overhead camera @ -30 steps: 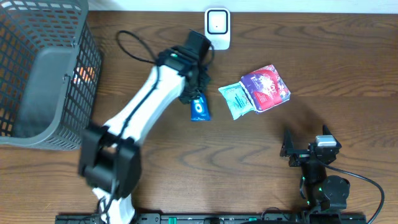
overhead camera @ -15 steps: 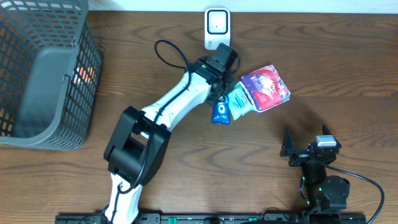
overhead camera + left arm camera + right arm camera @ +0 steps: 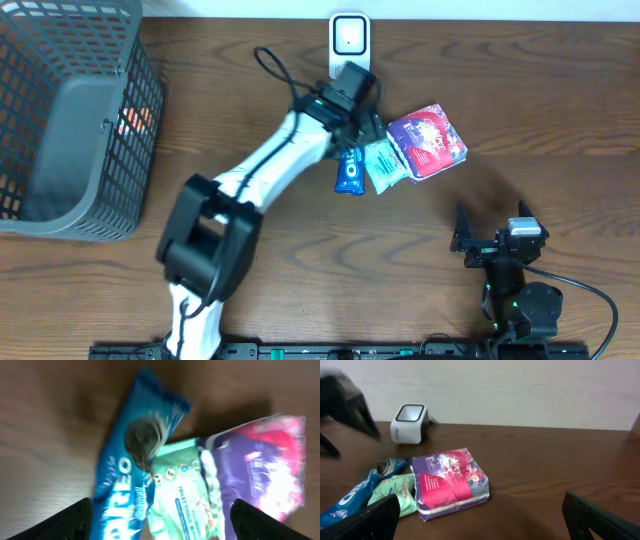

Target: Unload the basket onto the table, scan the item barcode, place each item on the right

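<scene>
Shows, from overhead, the left gripper spread wide and gripping nothing, poised over an Oreo pack lying flat on the table beside wipes and a purple pack, all clustered near the scanner, probably to keep the reach to it short; shows the right gripper parked well apart, likewise open and empty. Confirms, from the left wrist, both fingers clear of the Oreo pack, its edge touching the wipes. Looks, from the right wrist, across the three packs toward the scanner.
</scene>
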{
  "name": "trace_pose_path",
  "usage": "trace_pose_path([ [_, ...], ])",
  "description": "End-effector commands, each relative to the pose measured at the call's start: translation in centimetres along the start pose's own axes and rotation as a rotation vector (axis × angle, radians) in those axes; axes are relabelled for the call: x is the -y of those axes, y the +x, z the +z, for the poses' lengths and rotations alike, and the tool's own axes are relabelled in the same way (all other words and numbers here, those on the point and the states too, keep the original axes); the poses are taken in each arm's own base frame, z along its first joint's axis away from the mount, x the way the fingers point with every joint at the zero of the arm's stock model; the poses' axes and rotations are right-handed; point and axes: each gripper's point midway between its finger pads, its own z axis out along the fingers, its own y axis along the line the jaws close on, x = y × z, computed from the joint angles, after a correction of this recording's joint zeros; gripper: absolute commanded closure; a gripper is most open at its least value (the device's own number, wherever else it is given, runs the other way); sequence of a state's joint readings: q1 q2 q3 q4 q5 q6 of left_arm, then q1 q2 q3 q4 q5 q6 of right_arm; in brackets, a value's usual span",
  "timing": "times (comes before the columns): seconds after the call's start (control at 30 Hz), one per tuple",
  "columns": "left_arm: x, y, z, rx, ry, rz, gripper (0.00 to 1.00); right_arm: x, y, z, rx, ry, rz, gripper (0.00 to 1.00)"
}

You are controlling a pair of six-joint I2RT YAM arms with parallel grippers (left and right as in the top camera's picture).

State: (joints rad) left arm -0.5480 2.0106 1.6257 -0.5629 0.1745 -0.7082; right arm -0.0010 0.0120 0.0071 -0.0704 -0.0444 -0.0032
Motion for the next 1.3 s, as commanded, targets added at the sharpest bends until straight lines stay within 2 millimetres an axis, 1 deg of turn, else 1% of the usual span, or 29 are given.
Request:
trace_pose_path([
  [0.0,0.3,-5.1,-8.9,0.184,0.060,0.196,0.12,0.3,0.1,0.0,0.000,0.012,0.018,0.01],
  [0.03,-0.7,-6.2,-10.8,0.223,0.047,0.191,0.12,0.3,0.1,0.0,0.000,0.013,0.018,0.01],
  [0.1,-3.3,-8.5,-14.7,0.298,0.016,0.159,0.12,0.3,0.1,0.0,0.000,0.012,0.018,0.01],
  [0.17,-6.8,-10.9,-19.1,0.386,-0.014,0.095,0.12,0.3,0.1,0.0,0.000,0.012,0.018,0.01],
  [0.27,-13.0,-13.7,-25.0,0.518,-0.075,-0.035,0.12,0.3,0.1,0.0,0.000,0.012,0.018,0.01],
  [0.37,-20.0,-15.6,-30.2,0.637,-0.171,-0.140,0.12,0.3,0.1,0.0,0.000,0.012,0.018,0.01],
  [0.43,-24.3,-16.2,-32.5,0.684,-0.242,-0.186,0.12,0.3,0.1,0.0,0.000,0.012,0.018,0.01],
  [0.47,-26.8,-16.3,-33.5,0.699,-0.283,-0.217,0.12,0.3,0.1,0.0,0.000,0.012,0.018,0.01],
  [0.57,-32.4,-16.0,-35.1,0.718,-0.361,-0.319,0.12,0.3,0.1,0.0,0.000,0.012,0.018,0.01],
  [0.6,-34.3,-15.8,-35.4,0.718,-0.385,-0.357,0.12,0.3,0.1,0.0,0.000,0.012,0.018,0.01],
  [0.7,-38.7,-15.2,-35.3,0.698,-0.433,-0.443,0.12,0.3,0.1,0.0,0.000,0.012,0.018,0.01],
  [0.77,-41.4,-14.7,-34.6,0.668,-0.457,-0.494,0.12,0.3,0.1,0.0,0.000,0.013,0.018,0.00],
  [0.83,-43.4,-14.3,-33.4,0.627,-0.466,-0.520,0.12,0.3,0.1,0.0,0.000,0.012,0.018,0.01],
  [0.87,-43.8,-14.3,-32.4,0.598,-0.451,-0.504,0.12,0.3,0.1,0.0,0.000,0.012,0.018,0.01],
  [0.9,-43.9,-14.4,-31.3,0.567,-0.420,-0.471,0.12,0.3,0.1,0.0,0.000,0.012,0.018,0.01],
  [1.0,-43.0,-14.9,-27.8,0.481,-0.288,-0.366,0.12,0.3,0.1,0.0,0.000,0.012,0.018,0.01],
  [1.1,-42.3,-15.3,-25.0,0.431,-0.187,-0.305,0.11,0.3,0.1,0.0,0.000,0.012,0.018,0.01],
  [1.27,-43.5,-15.4,-21.2,0.372,-0.162,-0.308,0.10,0.3,0.1,0.0,0.000,0.012,0.018,0.01],
])
